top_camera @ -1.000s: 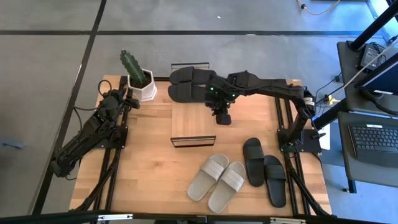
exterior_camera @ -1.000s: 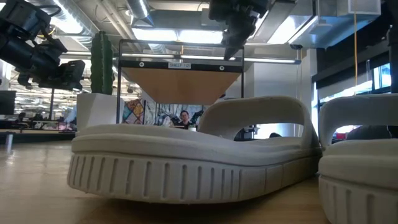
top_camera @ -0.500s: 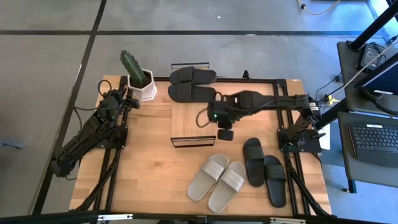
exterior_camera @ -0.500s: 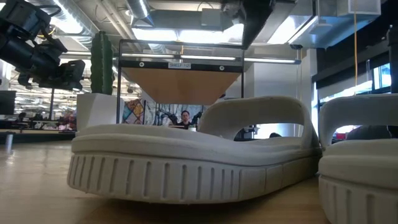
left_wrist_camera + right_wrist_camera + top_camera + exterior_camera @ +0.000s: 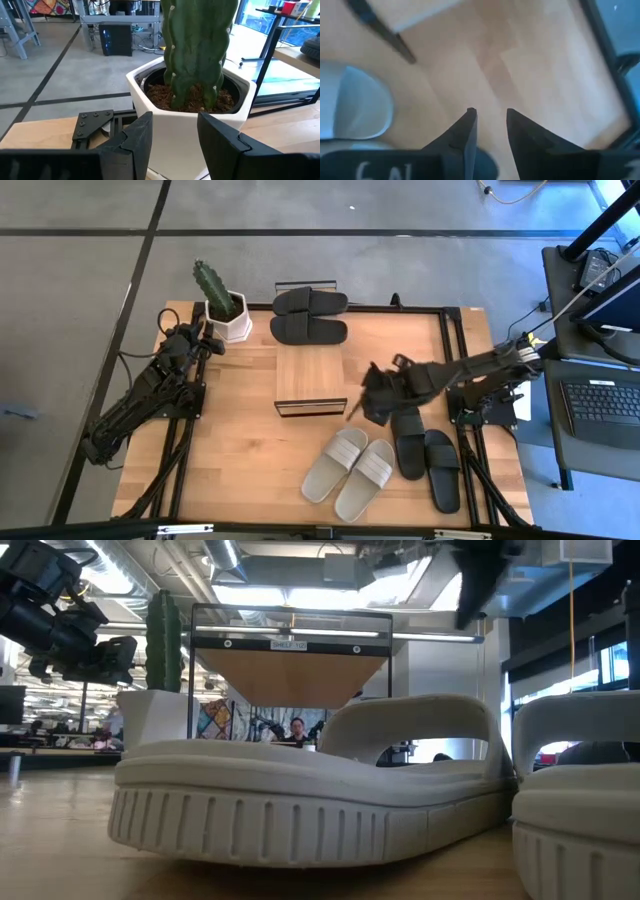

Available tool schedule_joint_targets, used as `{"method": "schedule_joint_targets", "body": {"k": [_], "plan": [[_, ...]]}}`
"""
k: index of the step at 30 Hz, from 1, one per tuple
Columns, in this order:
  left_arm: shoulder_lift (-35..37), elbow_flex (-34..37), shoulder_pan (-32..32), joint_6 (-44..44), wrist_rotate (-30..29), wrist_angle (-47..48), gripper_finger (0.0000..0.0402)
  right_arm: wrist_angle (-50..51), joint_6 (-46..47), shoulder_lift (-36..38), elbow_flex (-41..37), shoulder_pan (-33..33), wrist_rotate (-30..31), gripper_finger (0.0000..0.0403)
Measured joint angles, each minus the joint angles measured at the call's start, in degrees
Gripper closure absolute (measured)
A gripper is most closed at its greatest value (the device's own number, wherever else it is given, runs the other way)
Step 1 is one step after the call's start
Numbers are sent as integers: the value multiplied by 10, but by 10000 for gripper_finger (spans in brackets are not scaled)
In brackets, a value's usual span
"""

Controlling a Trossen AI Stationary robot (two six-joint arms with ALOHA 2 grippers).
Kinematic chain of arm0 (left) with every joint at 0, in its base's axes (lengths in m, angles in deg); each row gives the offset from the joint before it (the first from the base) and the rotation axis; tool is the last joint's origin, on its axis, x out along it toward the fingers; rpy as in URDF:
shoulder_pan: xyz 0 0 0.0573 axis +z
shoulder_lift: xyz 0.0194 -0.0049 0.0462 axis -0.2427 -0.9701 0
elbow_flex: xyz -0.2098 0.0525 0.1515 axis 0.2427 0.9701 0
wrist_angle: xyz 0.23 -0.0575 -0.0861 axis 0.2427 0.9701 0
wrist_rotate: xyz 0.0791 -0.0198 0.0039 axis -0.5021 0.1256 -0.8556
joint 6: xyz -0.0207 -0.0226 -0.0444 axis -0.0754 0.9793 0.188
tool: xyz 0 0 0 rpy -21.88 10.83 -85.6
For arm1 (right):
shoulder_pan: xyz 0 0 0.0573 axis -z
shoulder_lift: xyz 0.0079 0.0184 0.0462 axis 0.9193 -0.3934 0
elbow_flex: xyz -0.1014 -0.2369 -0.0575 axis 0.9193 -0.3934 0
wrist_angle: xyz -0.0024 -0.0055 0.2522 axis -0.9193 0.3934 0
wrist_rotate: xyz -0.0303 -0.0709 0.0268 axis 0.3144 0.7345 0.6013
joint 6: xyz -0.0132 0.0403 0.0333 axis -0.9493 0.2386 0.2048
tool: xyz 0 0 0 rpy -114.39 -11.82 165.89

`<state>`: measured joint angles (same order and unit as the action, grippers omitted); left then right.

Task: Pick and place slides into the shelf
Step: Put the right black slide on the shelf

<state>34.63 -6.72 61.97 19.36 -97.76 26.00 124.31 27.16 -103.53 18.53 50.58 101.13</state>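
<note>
Low view is filled by a grey-beige slide [image 5: 310, 795], with the shelf [image 5: 290, 675] behind. The high view shows the right gripper [image 5: 372, 402], fingers parted w/ nothing held, between shelf [image 5: 310, 378] and black slides [image 5: 425, 452]; left gripper [image 5: 207, 340], unclenched, sits by the cactus pot [image 5: 228, 318]. Wood table [image 5: 250, 450], grey floor beyond.

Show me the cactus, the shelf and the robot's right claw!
cactus [image 5: 207, 280], high view, on its green stem.
shelf [image 5: 310, 375], high view, middle of its wood top.
right claw [image 5: 488, 120], right wrist view, between its fingertips, empty.
</note>
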Motion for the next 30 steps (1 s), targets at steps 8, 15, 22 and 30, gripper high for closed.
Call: {"method": "schedule_joint_targets", "body": {"k": [8, 15, 22, 30], "plan": [[0, 0, 0, 0, 0, 0, 254, -62, 103, 92, -132, -79, 1, 296], [0, 0, 0, 0, 0, 0, 254, -85, 133, 102, -178, -122, -1, 296], [0, 0, 0, 0, 0, -1, 254, -143, 147, 101, -201, -125, -30, 296], [0, 0, 0, 0, -1, -1, 254, -147, 116, 101, -202, -126, -103, 296]]}}
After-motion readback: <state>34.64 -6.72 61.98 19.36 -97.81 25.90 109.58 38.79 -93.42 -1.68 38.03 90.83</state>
